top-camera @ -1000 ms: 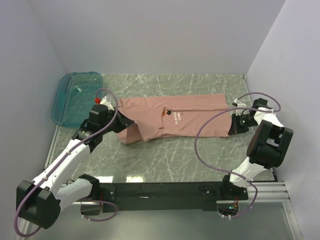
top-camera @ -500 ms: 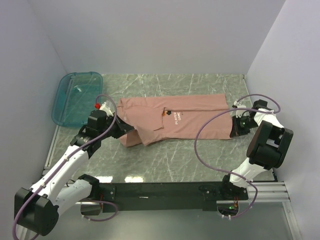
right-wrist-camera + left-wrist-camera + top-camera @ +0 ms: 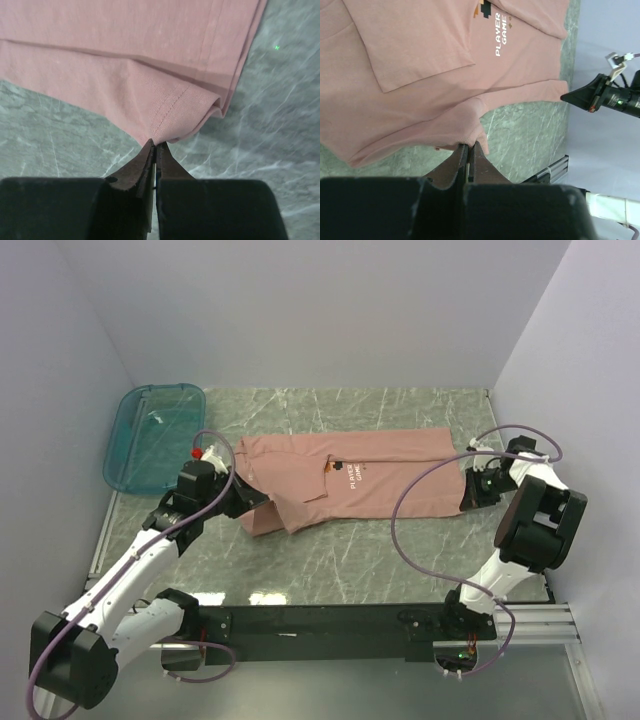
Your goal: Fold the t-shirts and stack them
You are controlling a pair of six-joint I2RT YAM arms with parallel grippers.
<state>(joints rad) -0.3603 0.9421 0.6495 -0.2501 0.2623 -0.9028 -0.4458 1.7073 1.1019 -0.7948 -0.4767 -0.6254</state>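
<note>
One shirt [image 3: 380, 465] spread across bench [image 3: 330, 560] — soft, light, limp. Pinched at near edge by left hand [image 3: 468, 150] and, at hem corner, right hand [image 3: 154, 146] — best gripped by hemmed edges.

— What surrounded the workspace on your feed?
— I saw plain pale-lilac walls [image 3: 300, 310] on three sides, evenly lit.
— And underneath?
— A grey-green marbled tabletop [image 3: 330, 555] that shone faintly near the front.

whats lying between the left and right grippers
The pink t-shirt spans that stretch. The left gripper and right gripper are each shut on an edge of it, clearest in the top view.
</note>
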